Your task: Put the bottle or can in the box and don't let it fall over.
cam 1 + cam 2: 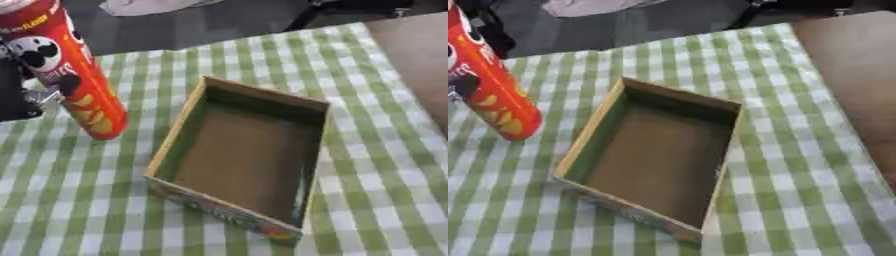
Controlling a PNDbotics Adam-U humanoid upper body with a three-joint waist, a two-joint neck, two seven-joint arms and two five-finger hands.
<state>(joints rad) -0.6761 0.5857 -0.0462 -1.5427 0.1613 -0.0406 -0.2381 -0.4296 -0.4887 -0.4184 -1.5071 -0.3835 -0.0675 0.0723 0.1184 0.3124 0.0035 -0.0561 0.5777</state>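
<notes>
Left hand [19,92] grips Pringles can [74,75] beside box [241,197].

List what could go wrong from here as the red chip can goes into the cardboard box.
1. The red chip can is tall and narrow and already tilts in the left hand, so it may topple when set down.
2. Its base is outside the cardboard box, left of the near wall; a low carry might clip that wall and shove the box.
3. The box floor is empty, so nothing would brace the can.
</notes>
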